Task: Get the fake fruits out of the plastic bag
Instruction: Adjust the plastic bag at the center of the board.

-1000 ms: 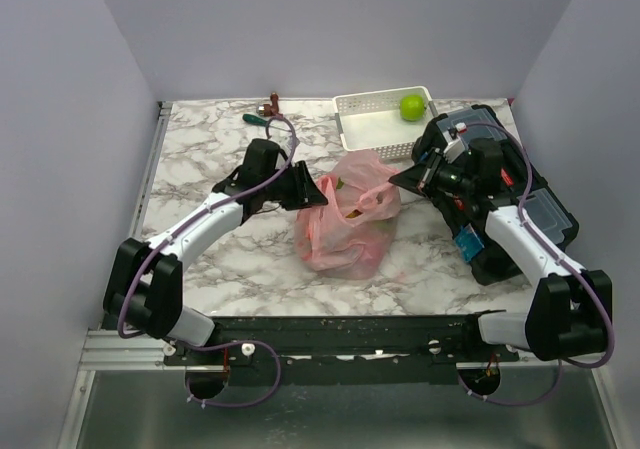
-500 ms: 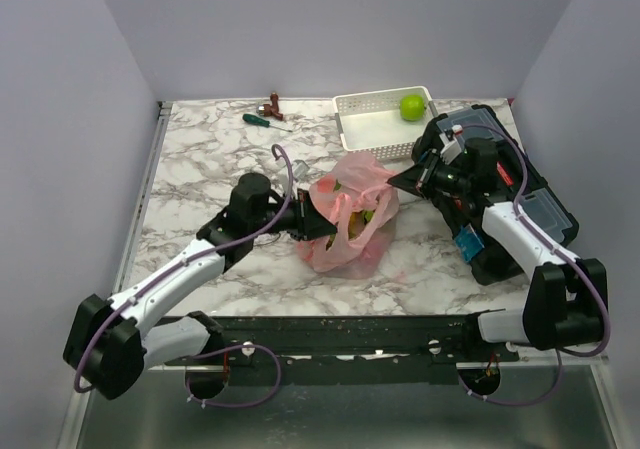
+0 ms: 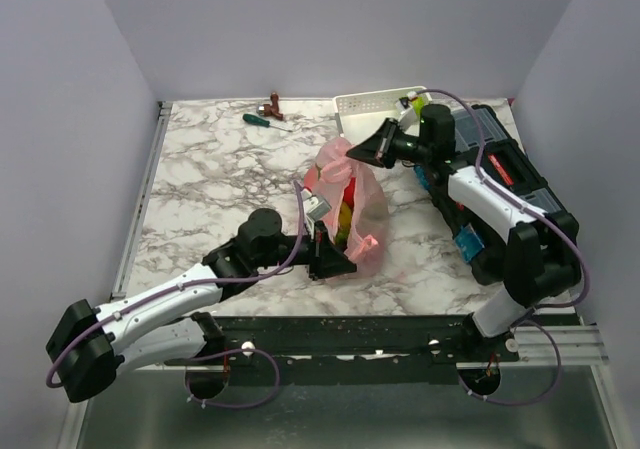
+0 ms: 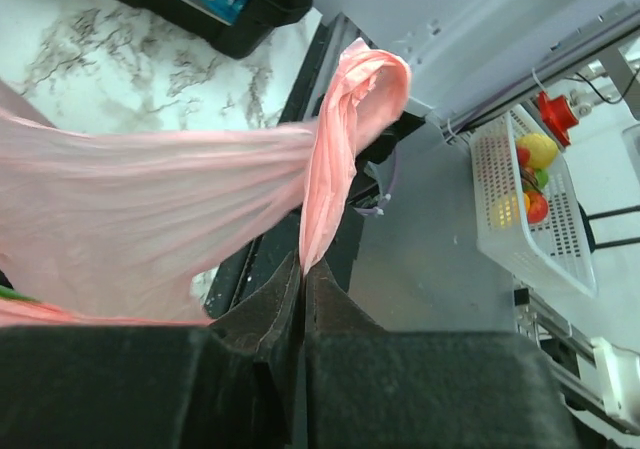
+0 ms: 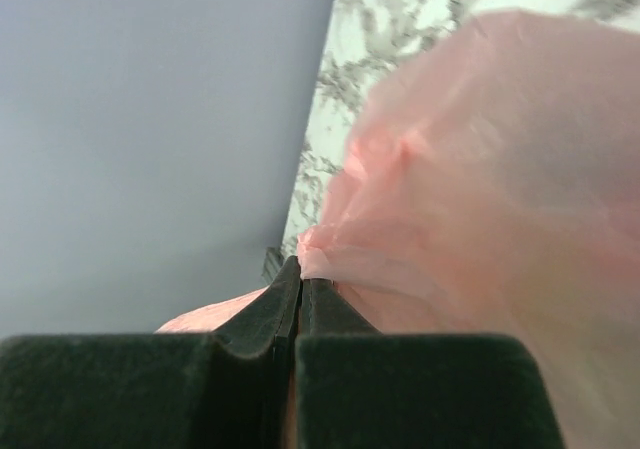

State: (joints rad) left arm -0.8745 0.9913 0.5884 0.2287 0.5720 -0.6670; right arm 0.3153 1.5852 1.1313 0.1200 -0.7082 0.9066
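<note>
– While the left gripper (image 4: 302,269) pinches the plastic bag (image 3: 368,201) low at mid-table and the right gripper (image 5: 300,281) clamps its top, what's the risk?
– 2 opposed pulls could tear the film; the fake fruits (image 3: 343,215), apparently bunched inside, would spill

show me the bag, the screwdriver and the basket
bag (image 3: 369,209), top view, its pink side wall
screwdriver (image 3: 258,119), top view, its green handle
basket (image 3: 362,103), top view, its white perforated rim
</note>
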